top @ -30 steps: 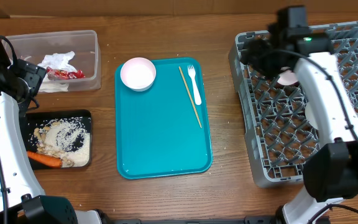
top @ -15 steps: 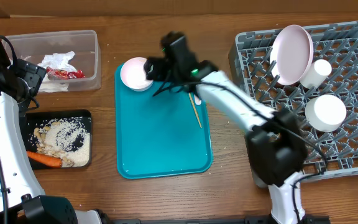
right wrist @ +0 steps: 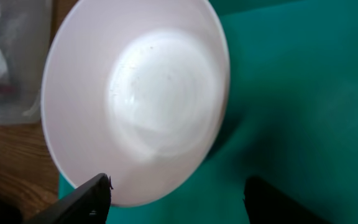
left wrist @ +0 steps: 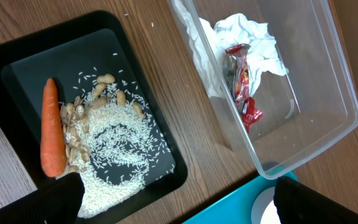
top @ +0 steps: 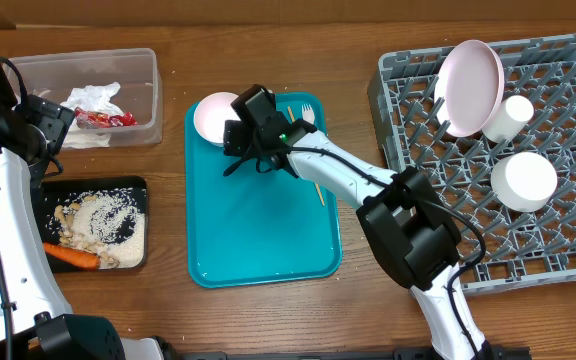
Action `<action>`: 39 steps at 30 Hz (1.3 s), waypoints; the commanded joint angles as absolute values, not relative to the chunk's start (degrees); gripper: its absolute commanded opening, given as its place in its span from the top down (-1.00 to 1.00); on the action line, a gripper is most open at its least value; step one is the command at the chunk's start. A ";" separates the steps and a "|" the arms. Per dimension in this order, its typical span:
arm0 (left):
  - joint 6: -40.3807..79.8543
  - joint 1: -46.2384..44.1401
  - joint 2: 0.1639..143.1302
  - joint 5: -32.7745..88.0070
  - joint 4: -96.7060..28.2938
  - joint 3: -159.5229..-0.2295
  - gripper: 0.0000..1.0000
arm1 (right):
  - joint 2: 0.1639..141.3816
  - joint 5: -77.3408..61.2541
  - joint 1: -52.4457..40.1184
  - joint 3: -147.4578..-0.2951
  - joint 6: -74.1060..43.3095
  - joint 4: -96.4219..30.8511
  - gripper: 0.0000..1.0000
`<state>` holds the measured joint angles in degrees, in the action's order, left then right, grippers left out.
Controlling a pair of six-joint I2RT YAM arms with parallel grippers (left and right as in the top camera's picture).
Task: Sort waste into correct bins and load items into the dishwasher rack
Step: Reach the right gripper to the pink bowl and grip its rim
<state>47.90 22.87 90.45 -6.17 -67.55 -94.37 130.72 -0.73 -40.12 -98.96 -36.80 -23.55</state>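
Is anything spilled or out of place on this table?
Only slightly: a few stray rice grains lie on the tabletop just outside the black tray. Otherwise things look tidy; the plate leaning on edge in the rack seems intended.

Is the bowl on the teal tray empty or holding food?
Empty: the bowl shows a bare white inside, upright on the teal tray.

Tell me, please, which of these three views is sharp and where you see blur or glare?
Overhead: sharp and evenly lit across the teal tray and the dishwasher rack. Left wrist: crisp on the carrot and rice, with faint reflections on the clear tub. Right wrist: the white bowl is close and soft-focused, with a dull sheen inside.
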 commanded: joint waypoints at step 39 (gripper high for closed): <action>48.42 22.81 90.74 -6.37 -67.46 -94.78 -0.99 | 123.59 -1.13 -45.54 -103.04 -17.26 -44.16 0.07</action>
